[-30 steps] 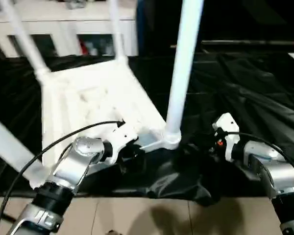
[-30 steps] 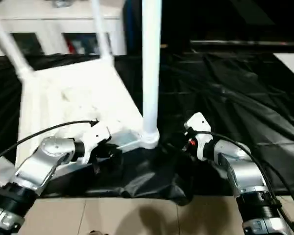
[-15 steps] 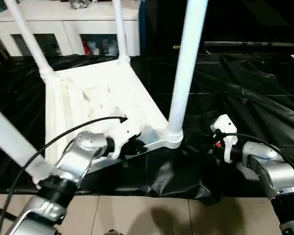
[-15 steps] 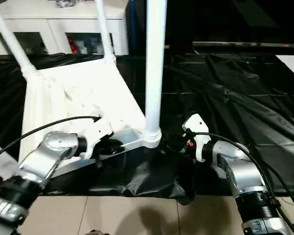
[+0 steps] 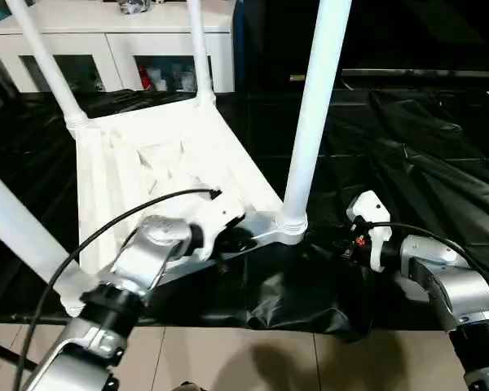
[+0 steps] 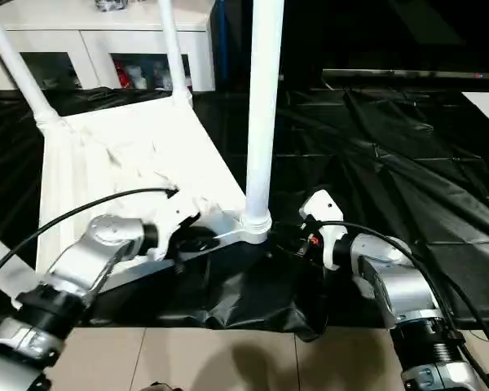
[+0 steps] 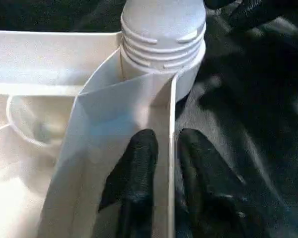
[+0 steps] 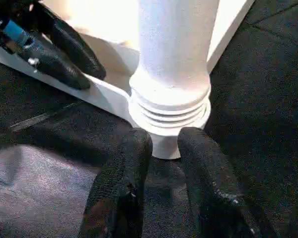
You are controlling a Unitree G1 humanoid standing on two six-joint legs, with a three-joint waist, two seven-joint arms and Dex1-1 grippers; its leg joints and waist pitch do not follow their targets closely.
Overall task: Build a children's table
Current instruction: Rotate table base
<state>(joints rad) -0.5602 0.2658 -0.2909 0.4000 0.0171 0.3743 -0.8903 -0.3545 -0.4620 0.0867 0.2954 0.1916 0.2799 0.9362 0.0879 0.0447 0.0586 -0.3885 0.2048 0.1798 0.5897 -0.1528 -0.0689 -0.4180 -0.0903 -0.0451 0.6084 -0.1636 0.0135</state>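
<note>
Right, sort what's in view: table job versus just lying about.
Job:
- tabletop, upside down
- legs: near one in its corner socket, three more standing in the other corners
- left gripper, open astride the tabletop's rim
- right gripper, by the socket

Lying about:
- cabinet
- black sheet

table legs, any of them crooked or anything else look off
Nothing stands out. The tabletop lies underside up on the black sheet, the near leg seated straight in its corner socket; the other legs look seated too.

Black sheet [image 5: 407,155] (wrinkled) under tabletop [image 5: 155,163].
</note>
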